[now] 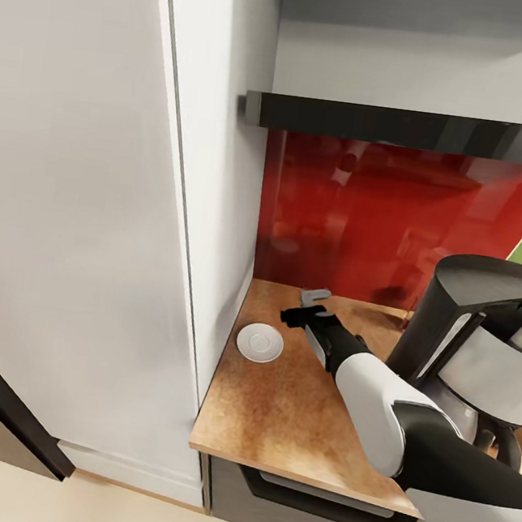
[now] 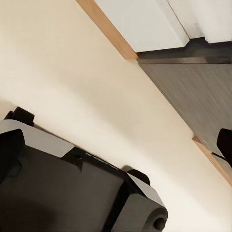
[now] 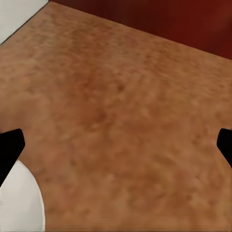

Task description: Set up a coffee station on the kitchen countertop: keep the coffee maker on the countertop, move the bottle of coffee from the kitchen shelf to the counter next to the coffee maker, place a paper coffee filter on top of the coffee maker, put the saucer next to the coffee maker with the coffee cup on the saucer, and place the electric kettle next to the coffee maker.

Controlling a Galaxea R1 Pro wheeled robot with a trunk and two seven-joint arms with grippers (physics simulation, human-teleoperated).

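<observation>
A small white saucer lies on the brown countertop near its left end, close to the tall white cabinet. My right gripper hovers low over the counter just behind and to the right of the saucer, open and holding nothing. In the right wrist view the saucer's rim shows beside one dark fingertip, and the gripper has only bare counter between its fingers. The black and silver coffee maker stands at the counter's right. My left gripper hangs open, facing the floor.
A tall white cabinet walls off the counter's left end. A red backsplash runs behind the counter, under a dark shelf. An appliance front sits below the counter edge. My dark base rests on the beige floor.
</observation>
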